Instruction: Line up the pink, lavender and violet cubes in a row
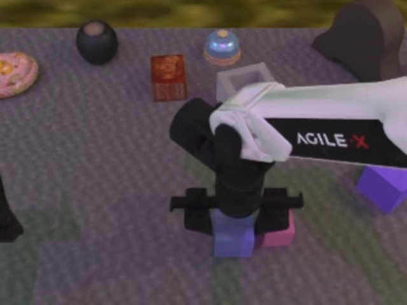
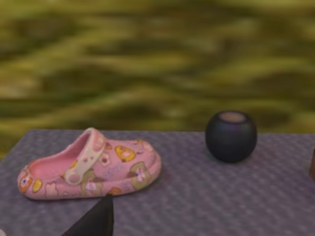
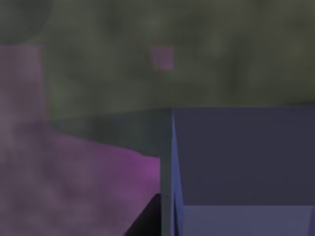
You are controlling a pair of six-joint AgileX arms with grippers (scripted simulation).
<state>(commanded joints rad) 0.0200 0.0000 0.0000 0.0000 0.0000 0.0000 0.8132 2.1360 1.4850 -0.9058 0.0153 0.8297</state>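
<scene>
The lavender cube (image 1: 233, 240) rests on the table at front centre, a narrow gap away from the smaller pink cube (image 1: 278, 235) on its right. My right gripper (image 1: 235, 219) hangs straight over the lavender cube, open, with one finger on each side of it. In the right wrist view the lavender cube (image 3: 246, 167) fills the lower right of the frame, and a thin gap separates it from a dark fingertip (image 3: 147, 219). The big violet cube (image 1: 381, 187) stands apart at the right edge, partly under the right arm. My left gripper (image 1: 5, 219) is parked at the left edge, open.
Along the back stand a pink patterned shoe (image 1: 16, 73), a black round pot (image 1: 96, 41), a patterned red-orange cube (image 1: 168, 76), a blue bell (image 1: 222, 47) and a grey hollow box (image 1: 245, 79). A dark bulky object (image 1: 369, 38) fills the back right corner.
</scene>
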